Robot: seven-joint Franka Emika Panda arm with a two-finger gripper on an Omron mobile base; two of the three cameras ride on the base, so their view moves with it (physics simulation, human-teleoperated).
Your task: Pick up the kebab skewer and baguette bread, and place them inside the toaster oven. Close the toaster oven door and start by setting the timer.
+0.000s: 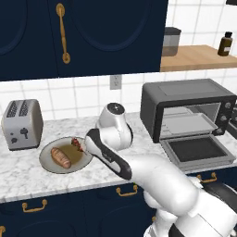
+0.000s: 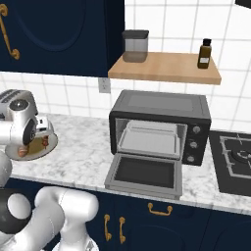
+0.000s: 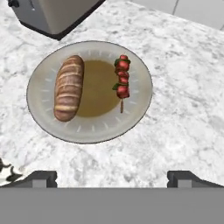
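A grey plate (image 3: 131, 118) on the marble counter holds both foods. The baguette bread (image 3: 68, 87) lies on its left half and the kebab skewer (image 3: 121, 81) on its right half, a little apart. My gripper (image 3: 113, 178) hovers above the plate's near edge, open, its fingertips (image 3: 43, 177) spread wide with nothing between them. From the left base view, my hand hangs over the plate (image 1: 51, 167), beside the baguette bread (image 1: 61, 158) and the kebab skewer (image 1: 76, 144). The toaster oven (image 1: 185, 92) stands to the right with its door (image 1: 196, 152) dropped open and a tray inside.
A silver two-slot toaster (image 1: 22, 124) stands just left of the plate. A stove top (image 2: 235, 157) lies right of the toaster oven (image 2: 159, 105). Above it, a wooden shelf (image 2: 164, 68) carries a jar and a brown bottle. Dark blue cabinets hang over the plate area.
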